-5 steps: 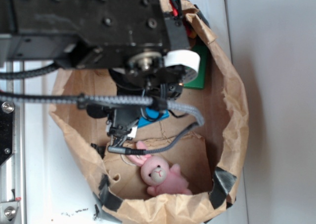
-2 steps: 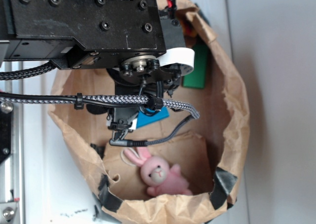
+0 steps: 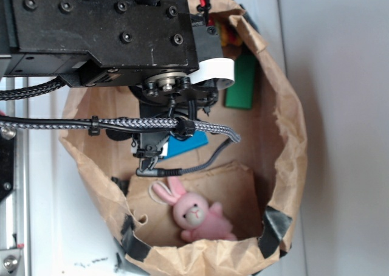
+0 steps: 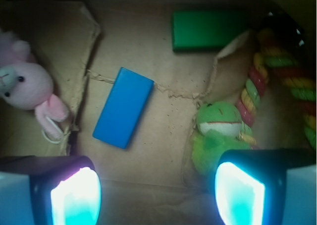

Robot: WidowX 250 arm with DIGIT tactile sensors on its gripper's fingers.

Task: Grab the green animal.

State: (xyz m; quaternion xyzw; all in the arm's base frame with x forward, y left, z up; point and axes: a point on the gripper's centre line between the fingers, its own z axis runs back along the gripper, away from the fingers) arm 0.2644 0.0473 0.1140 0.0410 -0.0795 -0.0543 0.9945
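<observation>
Our gripper (image 4: 157, 195) hangs wide open and empty over the paper bag floor (image 4: 163, 111). The green animal (image 4: 216, 136) lies off-centre, just beside the right finger (image 4: 240, 195) and against the coloured rope (image 4: 257, 86); we judge a rightward shift is needed.

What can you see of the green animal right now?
The green animal shows only in the wrist view: a small, fuzzy lime-green plush with a whitish face patch crossed by a thin red line. It lies on the brown paper bag floor, against the multicoloured rope toy, partly hidden behind one finger of the open gripper. Nothing grips it. The exterior view hides it behind the arm.
</observation>
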